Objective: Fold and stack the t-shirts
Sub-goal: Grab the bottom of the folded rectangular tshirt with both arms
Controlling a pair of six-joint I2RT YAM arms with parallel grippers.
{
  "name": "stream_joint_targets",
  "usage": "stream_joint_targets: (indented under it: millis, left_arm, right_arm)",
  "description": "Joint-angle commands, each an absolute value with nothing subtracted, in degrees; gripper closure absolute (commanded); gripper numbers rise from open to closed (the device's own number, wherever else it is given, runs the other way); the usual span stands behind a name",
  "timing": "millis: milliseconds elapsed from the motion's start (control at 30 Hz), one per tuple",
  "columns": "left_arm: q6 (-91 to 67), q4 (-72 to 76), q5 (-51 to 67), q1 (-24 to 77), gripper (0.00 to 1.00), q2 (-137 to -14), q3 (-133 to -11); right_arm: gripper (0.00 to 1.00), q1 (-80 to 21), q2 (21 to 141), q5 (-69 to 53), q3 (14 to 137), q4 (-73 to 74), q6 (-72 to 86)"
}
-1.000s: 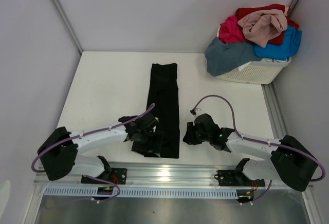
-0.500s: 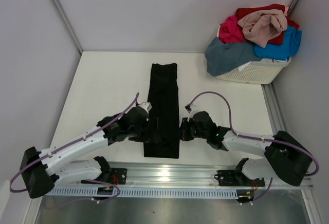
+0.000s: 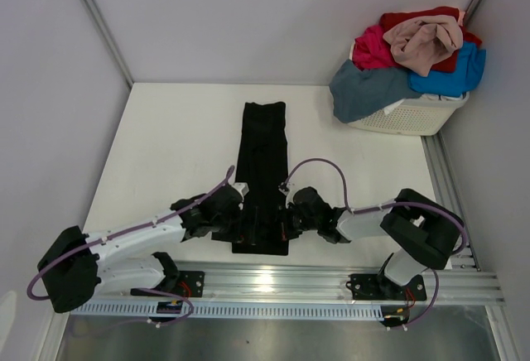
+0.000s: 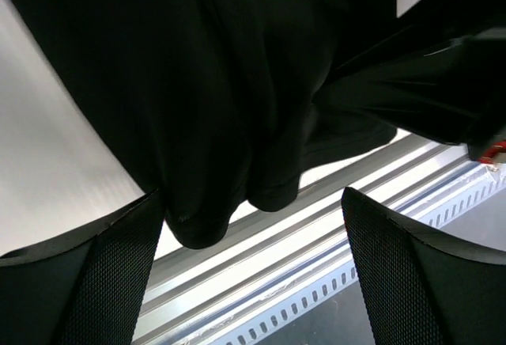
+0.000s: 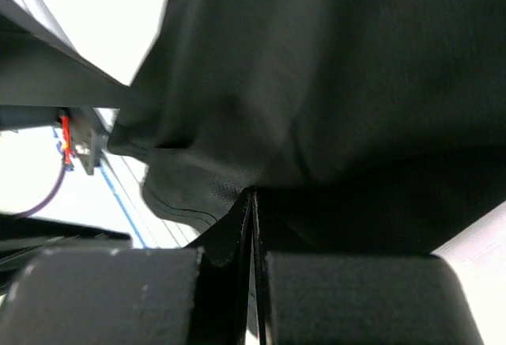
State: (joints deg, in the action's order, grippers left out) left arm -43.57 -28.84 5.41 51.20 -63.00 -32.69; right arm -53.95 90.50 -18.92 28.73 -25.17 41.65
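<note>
The black t-shirt (image 3: 265, 150) lies folded into a long narrow strip down the middle of the table. Both grippers are at its near end. My left gripper (image 3: 242, 227) is at the strip's left edge. In the left wrist view it (image 4: 251, 218) stands wide open, with the shirt's hem (image 4: 221, 84) bunched just beyond its fingers. My right gripper (image 3: 285, 222) is at the strip's right edge. In the right wrist view its jaws (image 5: 253, 196) are pressed together on a fold of the black cloth (image 5: 332, 68). Red, beige-pink, magenta, blue and grey-blue shirts are heaped on the basket.
A white slotted basket (image 3: 418, 114) stands at the back right corner, with a grey-blue shirt (image 3: 368, 88) hanging over its left side. The aluminium rail (image 3: 331, 276) runs along the table's near edge, just in front of the strip's end. White walls close in the table.
Both grippers are at the near end of the black strip. The right one slid left onto its right edge. The left arm first reached forward, then drew back.
</note>
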Motion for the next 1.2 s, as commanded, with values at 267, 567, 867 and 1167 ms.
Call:
stream_joint_targets:
  millis: [267, 567, 867, 1167]
  left_arm:
    - [-42.1, -17.0, 11.0, 50.9, 0.04, -50.0, -28.9]
    - [-43.3, -8.6, 12.3, 50.9, 0.04, -32.7, -21.6]
    - [-45.7, -7.6, 11.7, 50.9, 0.05, -42.4, -19.8]
    - [-50.0, -0.4, 10.5, 51.0, 0.05, -46.8, -12.9]
  right_arm:
    - [1.00, -56.2, 92.8, -15.4, 25.2, -26.8, 42.3]
    - [1.00, -56.3, 80.5, -17.0, 31.4, -18.2, 36.0]
    - [1.00, -56.3, 77.8, -17.1, 35.9, -10.4, 31.1]
    - [1.00, -56.3, 82.8, -18.8, 34.2, -11.9, 31.1]
